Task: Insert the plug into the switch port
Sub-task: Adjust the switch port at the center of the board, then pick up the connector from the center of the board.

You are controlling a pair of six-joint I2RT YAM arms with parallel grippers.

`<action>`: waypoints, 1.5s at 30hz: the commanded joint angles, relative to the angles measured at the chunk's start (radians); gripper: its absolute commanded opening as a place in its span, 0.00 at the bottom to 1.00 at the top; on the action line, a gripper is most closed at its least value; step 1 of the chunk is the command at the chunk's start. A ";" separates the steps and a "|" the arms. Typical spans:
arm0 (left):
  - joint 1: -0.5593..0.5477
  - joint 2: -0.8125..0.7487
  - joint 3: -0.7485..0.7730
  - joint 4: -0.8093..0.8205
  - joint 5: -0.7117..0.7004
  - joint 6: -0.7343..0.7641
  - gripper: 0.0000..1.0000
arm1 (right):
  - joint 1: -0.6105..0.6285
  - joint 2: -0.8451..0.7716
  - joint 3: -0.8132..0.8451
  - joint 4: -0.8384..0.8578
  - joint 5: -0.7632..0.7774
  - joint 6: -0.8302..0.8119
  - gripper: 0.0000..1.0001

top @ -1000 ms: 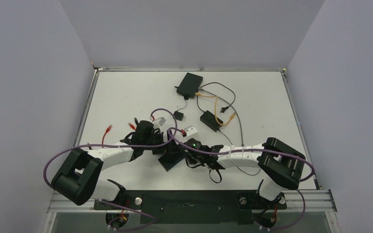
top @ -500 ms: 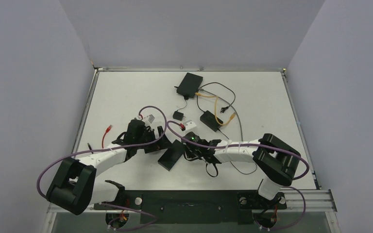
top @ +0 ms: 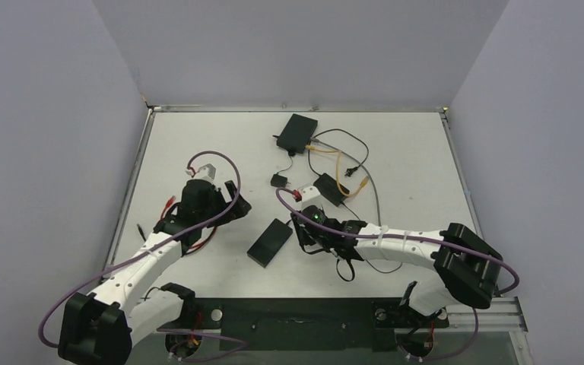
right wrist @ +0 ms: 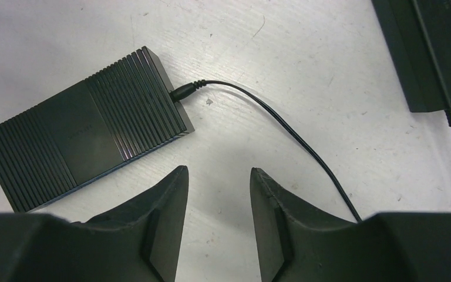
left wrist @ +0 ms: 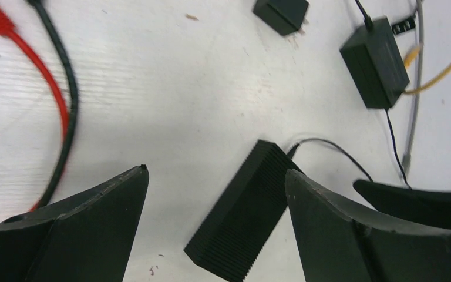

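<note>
**Seemingly seated: plug at the switch's far-right end**

Apparently the plug (right wrist: pixel 183 92) sits in the end face of the switch (top: pixel 269 242), a ribbed black box lying flat on the table (top: pixel 198 144) between the arms, its long axis running near-left to far-right. The right gripper (right wrist: pixel 217 171) hangs just right of that plugged end, fingers spread and pinching nothing. The left gripper (left wrist: pixel 215 173), wide apart and empty too, stands farther off on the left, so any seating check looks like the right arm's job.
</note>
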 commanded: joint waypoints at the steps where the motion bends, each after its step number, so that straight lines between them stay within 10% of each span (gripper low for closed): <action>1: 0.023 -0.009 0.087 -0.107 -0.210 -0.015 0.86 | -0.007 -0.059 -0.027 -0.009 0.039 -0.011 0.40; 12: 0.051 0.107 0.117 -0.185 -0.397 -0.041 0.86 | -0.006 -0.136 -0.105 0.034 0.016 -0.002 0.41; 34: 0.092 0.395 0.075 -0.072 -0.249 -0.029 0.76 | -0.007 -0.155 -0.163 0.087 -0.016 -0.003 0.41; 45: 0.092 0.446 0.065 -0.037 -0.144 -0.017 0.51 | -0.008 -0.146 -0.165 0.088 -0.021 -0.003 0.40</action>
